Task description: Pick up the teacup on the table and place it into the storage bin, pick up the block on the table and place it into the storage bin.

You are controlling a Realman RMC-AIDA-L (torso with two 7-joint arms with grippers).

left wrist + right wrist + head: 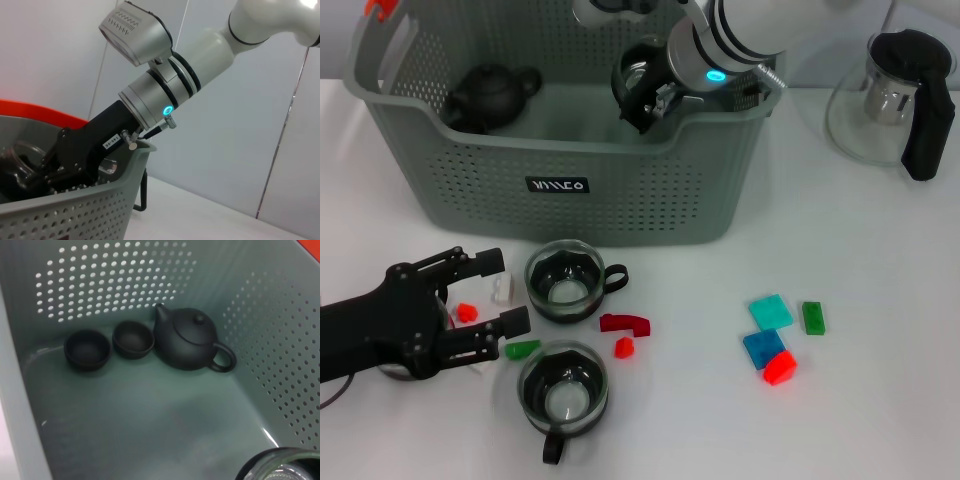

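Jaws of the right gripper [645, 100] are closed on a glass teacup [638, 78] held inside the storage bin [620, 190], not yet released. Jaws of the left gripper [498, 292] are spread wide near two teacups [563, 282] left on the counter [880, 400]; blocks [770, 312] remain unpicked.

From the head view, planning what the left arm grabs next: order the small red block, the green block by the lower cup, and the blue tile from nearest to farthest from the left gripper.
1. Small red block, between the open fingers of the left gripper.
2. Green block, just beside the lower finger.
3. Blue tile, far over on the robot's right.
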